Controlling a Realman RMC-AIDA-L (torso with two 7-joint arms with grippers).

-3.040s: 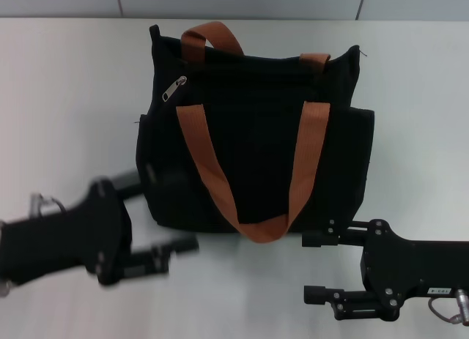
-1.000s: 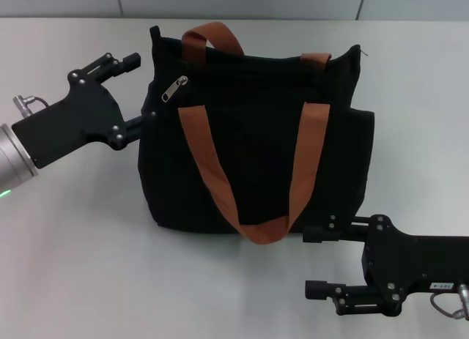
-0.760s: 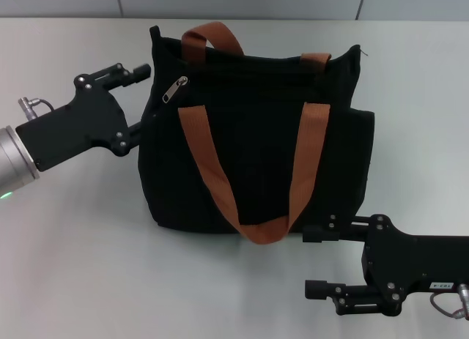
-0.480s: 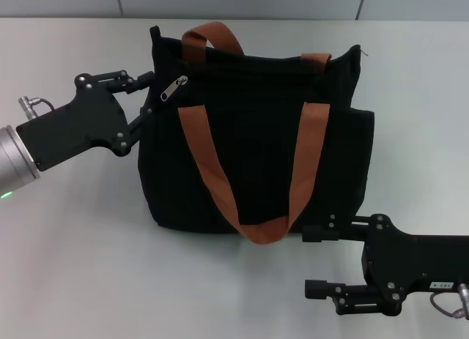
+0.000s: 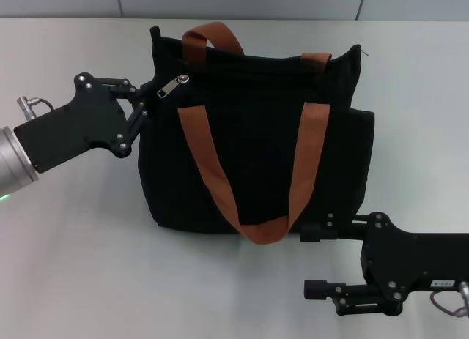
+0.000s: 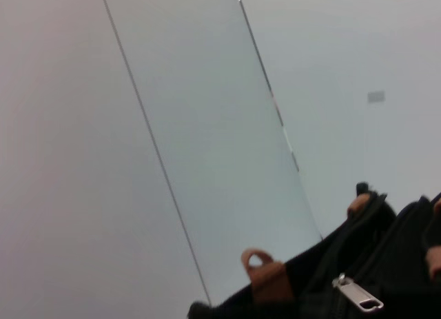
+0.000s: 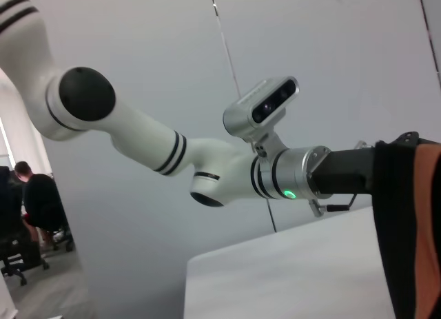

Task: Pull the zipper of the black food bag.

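The black food bag [image 5: 256, 134] stands upright on the white table, its two orange-brown handles [image 5: 212, 170] spread across it. The silver zipper pull [image 5: 173, 86] sits at the bag's upper left corner, on the track along the top edge. It also shows in the left wrist view [image 6: 360, 296], close by. My left gripper [image 5: 144, 101] is against the bag's left edge, just left of the pull, its tips lost against the black fabric. My right gripper [image 5: 314, 263] is open and empty, on the table just in front of the bag's front right corner.
The white table [image 5: 73, 244] runs out on all sides of the bag. A grey panelled wall [image 5: 234, 2] stands behind it. The right wrist view shows my left arm [image 7: 207, 167] reaching to the bag's edge [image 7: 400, 229].
My left arm moved back and down from the table's front left until its gripper met the bag's upper left corner. The zipper pull shifted slightly. The right arm stayed put.
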